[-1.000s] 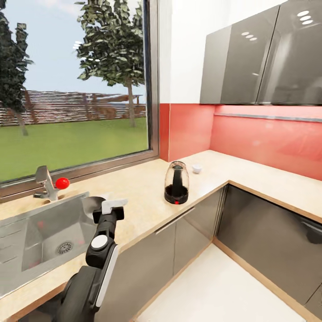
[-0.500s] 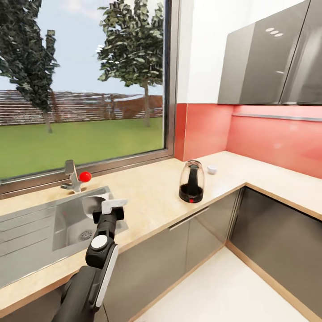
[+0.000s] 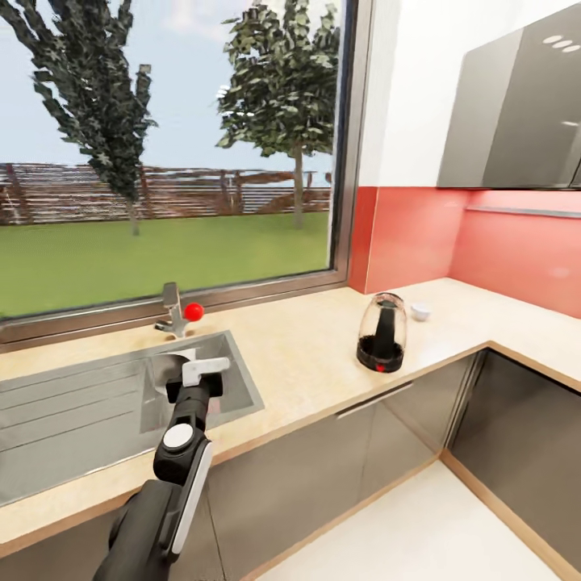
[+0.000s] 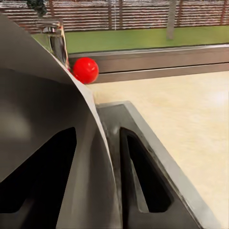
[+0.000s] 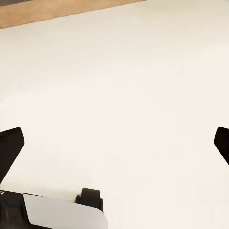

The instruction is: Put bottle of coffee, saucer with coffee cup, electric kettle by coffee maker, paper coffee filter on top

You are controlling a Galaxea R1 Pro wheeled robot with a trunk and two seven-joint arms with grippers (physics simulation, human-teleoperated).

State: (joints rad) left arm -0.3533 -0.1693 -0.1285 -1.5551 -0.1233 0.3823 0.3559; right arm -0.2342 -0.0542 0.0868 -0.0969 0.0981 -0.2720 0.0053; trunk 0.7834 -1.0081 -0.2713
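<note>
The head view shows a kitchen corner with a long light wood bench (image 3: 307, 363) that runs under a big window (image 3: 169, 153) and turns along a red wall (image 3: 500, 250). The cabinet fronts (image 3: 323, 476) below the bench are dark grey, and a glossy grey wall cabinet (image 3: 516, 113) hangs at the upper right.

The electric kettle (image 3: 382, 332) stands upright on the bench near the corner, close to the front edge. It is a clear glass jug on a black base, with a small red switch low on its front. The coffee cup (image 3: 420, 310), tiny and white, stands on the bench behind the kettle toward the red wall, near it but not touching it.

A steel sink (image 3: 97, 403) is set in the bench under the window. Behind the sink stands a metal tap (image 3: 172, 311) with a red ball (image 3: 193, 311) just beside it.

The left arm (image 3: 173, 476) rises from below, and the left hand (image 3: 179, 367) is above the sink basin, at its right part. In the left wrist view its black fingers stand apart, with the big grey curved saucer between them, so this hand is closed on the saucer and holds it. The red ball (image 4: 85, 69) and the tap (image 4: 56, 40) show there too.

In the right wrist view the right hand (image 5: 117, 143) points at the pale floor (image 5: 124, 86). Its two dark fingertips (image 5: 10, 143) are at the opposite edges of the picture, so this hand is spread wide, with nothing between the fingers.
</note>
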